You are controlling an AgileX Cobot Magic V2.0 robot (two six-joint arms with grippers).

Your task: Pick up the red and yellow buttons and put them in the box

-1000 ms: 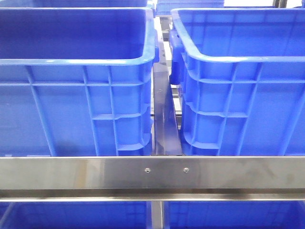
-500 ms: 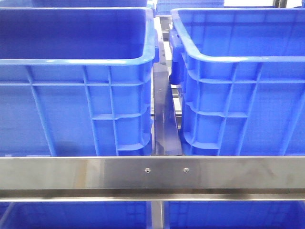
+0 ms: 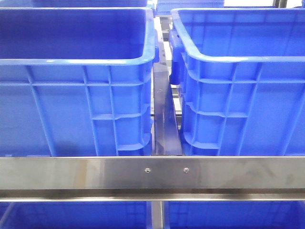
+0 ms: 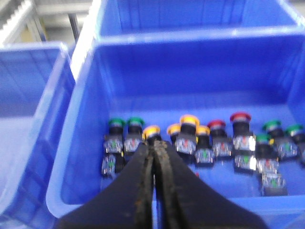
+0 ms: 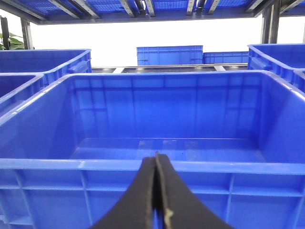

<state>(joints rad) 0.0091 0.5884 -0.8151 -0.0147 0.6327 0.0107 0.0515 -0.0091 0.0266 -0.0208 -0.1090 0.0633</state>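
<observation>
Nothing has shifted in the front view since a second ago: two deep blue crates point(image 3: 76, 81) point(image 3: 243, 86) sit side by side behind a steel rail point(image 3: 152, 174), a narrow gap between their ribbed walls. The left gripper point(image 4: 154, 148), fingers pressed together on nothing, hangs over a blue bin point(image 4: 81, 143) where red point(image 4: 239, 117), yellow point(image 4: 189, 119) and green buttons point(image 4: 135, 121) stand in a row near the front wall, bare floor behind them. The right gripper point(image 5: 155, 160), likewise closed and empty, sits just outside the near rim of the box point(image 5: 47, 164), whose floor lies open.
</observation>
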